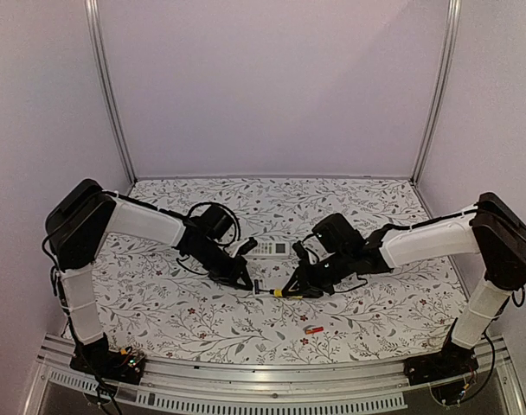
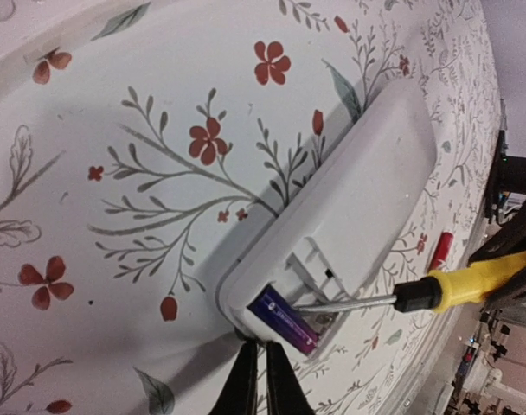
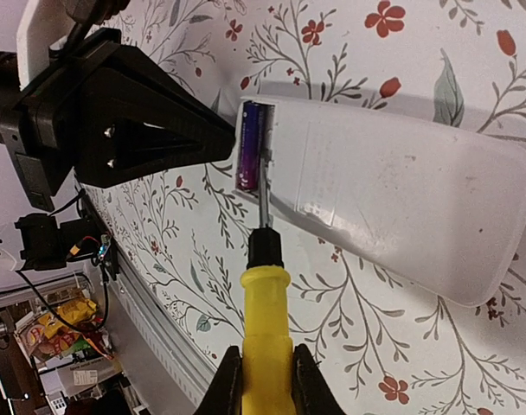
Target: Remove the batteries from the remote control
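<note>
Sitting in remote (image 2: 349,199) bay: 1 dark battery (image 2: 285,318)

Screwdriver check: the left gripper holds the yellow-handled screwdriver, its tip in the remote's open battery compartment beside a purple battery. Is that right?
One thing is wrong: the right gripper, not the left, holds the yellow-handled screwdriver, as the right wrist view shows. The rest stands: its tip is in the open battery compartment of the remote, beside the purple battery.

Left arm (image 1: 146,223) and right arm (image 1: 429,240) alike, white shells over the links, bulky black joint housings, black cables (image 1: 233,216) looping at wrists, left gripper (image 3: 230,138) a black wedge with two screws (image 3: 112,131)
</note>
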Action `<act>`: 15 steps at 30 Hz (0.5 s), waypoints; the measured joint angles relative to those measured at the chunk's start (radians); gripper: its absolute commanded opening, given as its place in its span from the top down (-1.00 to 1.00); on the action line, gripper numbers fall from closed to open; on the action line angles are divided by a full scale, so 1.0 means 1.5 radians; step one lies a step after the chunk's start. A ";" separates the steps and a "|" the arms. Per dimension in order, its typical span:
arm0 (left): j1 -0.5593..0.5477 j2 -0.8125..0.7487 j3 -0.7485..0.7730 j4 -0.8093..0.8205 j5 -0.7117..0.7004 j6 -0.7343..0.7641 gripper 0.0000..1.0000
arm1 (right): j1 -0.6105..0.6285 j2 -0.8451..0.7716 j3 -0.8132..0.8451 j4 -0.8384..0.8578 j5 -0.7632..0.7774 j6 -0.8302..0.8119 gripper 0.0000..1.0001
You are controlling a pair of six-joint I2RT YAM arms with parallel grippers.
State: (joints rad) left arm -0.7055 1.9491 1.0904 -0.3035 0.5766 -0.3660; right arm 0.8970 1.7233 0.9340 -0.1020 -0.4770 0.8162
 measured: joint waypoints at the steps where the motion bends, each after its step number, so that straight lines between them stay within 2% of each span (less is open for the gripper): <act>1: 0.000 0.000 0.000 0.000 0.000 0.000 0.92 | -0.001 0.000 -0.004 0.007 -0.003 0.003 1.00; 15: 0.000 0.004 0.003 -0.001 0.007 0.000 0.95 | -0.018 -0.009 -0.075 0.126 -0.038 0.040 1.00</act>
State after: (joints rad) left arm -0.7052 1.9549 1.0954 -0.3050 0.5869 -0.3660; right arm 0.8700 1.7092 0.8211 0.0872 -0.5343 0.8761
